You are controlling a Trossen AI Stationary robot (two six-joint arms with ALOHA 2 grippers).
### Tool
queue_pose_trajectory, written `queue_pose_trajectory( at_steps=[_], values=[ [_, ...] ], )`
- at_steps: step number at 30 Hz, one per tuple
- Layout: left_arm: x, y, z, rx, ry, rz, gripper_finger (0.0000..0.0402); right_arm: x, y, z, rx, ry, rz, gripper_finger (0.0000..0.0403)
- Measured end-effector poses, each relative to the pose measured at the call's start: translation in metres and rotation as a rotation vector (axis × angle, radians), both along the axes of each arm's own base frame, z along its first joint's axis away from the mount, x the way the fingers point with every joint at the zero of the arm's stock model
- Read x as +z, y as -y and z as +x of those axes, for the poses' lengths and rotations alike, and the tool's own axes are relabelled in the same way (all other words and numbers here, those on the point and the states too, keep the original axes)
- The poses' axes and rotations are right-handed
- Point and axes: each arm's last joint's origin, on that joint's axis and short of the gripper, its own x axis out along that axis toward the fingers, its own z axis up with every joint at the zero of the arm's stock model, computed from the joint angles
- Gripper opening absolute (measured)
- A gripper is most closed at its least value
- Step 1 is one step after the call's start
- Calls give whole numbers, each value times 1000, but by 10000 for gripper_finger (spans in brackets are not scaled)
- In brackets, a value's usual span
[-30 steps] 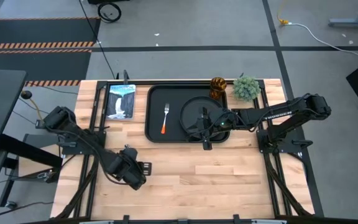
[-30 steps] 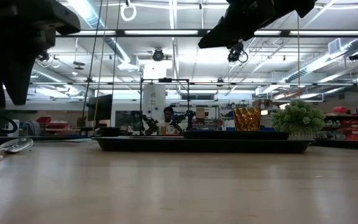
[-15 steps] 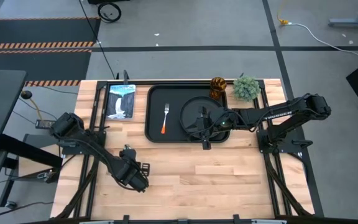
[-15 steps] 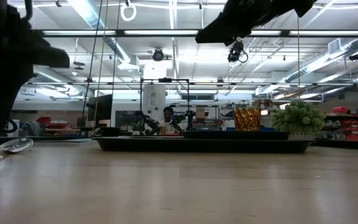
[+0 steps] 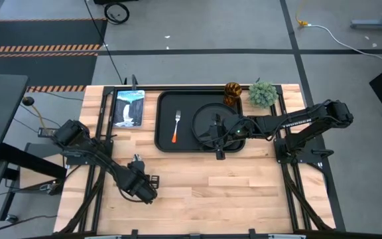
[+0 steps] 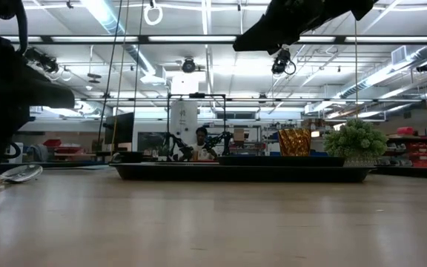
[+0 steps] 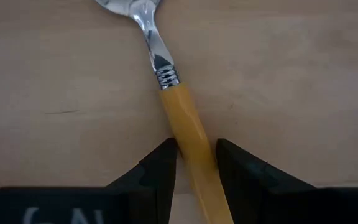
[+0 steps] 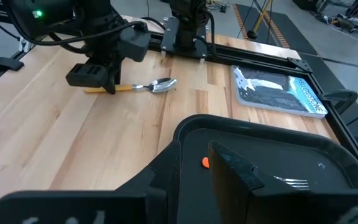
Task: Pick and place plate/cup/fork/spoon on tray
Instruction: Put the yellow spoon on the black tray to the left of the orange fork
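The spoon (image 7: 169,93), silver bowl and orange handle, lies flat on the wooden table near its left side; it also shows in the right wrist view (image 8: 143,87). My left gripper (image 7: 194,163) stands down on it, part open around the handle. The round black plate (image 5: 207,119) and the fork (image 5: 176,126) lie on the black tray (image 5: 166,143). The amber cup (image 5: 233,91) stands at the tray's far right corner. My right gripper (image 5: 219,138) hovers open and empty above the plate. My left gripper has the spoon's orange handle (image 7: 191,140) between its two part-open fingers, about midway along the handle. The fingers come from above, pointing down, and lie across the handle. The spoon lies flat on the table, its bowl (image 6: 21,173) resting on the wood.
A small green plant (image 5: 262,93) stands right of the cup at the far right. A book with a picture cover (image 5: 128,107) lies left of the tray. Bare wood stretches between the tray and the table's near edge.
My left gripper has come down onto the spoon's handle until its fingers reach the table. The spoon has stayed in place. My right arm has kept still.
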Motion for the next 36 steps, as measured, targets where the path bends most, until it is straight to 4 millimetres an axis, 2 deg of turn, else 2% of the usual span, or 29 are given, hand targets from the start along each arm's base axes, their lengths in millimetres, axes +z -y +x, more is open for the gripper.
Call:
queue_pose_trajectory(
  at_steps=[19,28,36],
  values=[
    [-3,1,-1,-108,-29,-34,124,1,0,0,-4,12,8,89],
    [-3,1,0,-113,-27,-39,77,1,0,0,-6,12,15,89],
    [3,0,-2,-111,-5,-41,78,1,0,0,-6,11,15,89]
  ],
)
